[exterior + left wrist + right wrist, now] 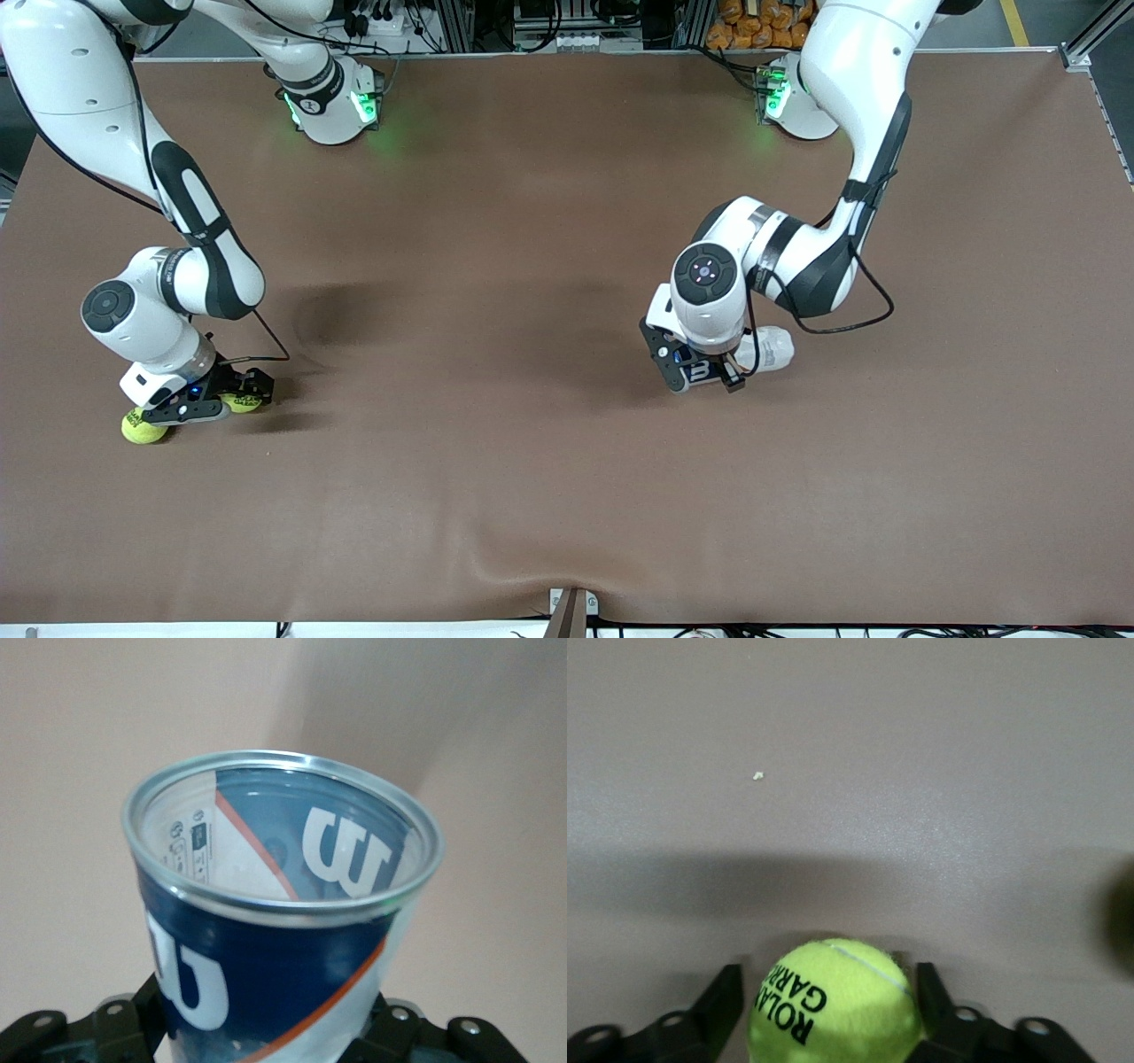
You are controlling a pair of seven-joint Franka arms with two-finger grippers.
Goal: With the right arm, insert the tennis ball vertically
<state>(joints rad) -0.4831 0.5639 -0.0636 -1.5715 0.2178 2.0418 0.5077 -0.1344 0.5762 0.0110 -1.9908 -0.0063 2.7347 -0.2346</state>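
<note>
A yellow-green tennis ball (833, 1005) printed with black letters rests on the brown table between the fingers (726, 997) of my right gripper (831, 988). The jaws stand open close around it, with a thin gap on one side. In the front view this tennis ball (243, 403) lies at the right arm's end of the table, under the right gripper (246, 396). My left gripper (700, 372) is shut on a clear can (275, 904) with a blue label. The can's open mouth faces the left wrist camera. Part of the can (769, 349) shows beside the left hand.
A second tennis ball (143, 429) lies on the table beside the right gripper, slightly nearer to the front camera. The brown table cover (532, 443) has a small ridge near its front edge. Both robot bases stand along the farthest edge of the table.
</note>
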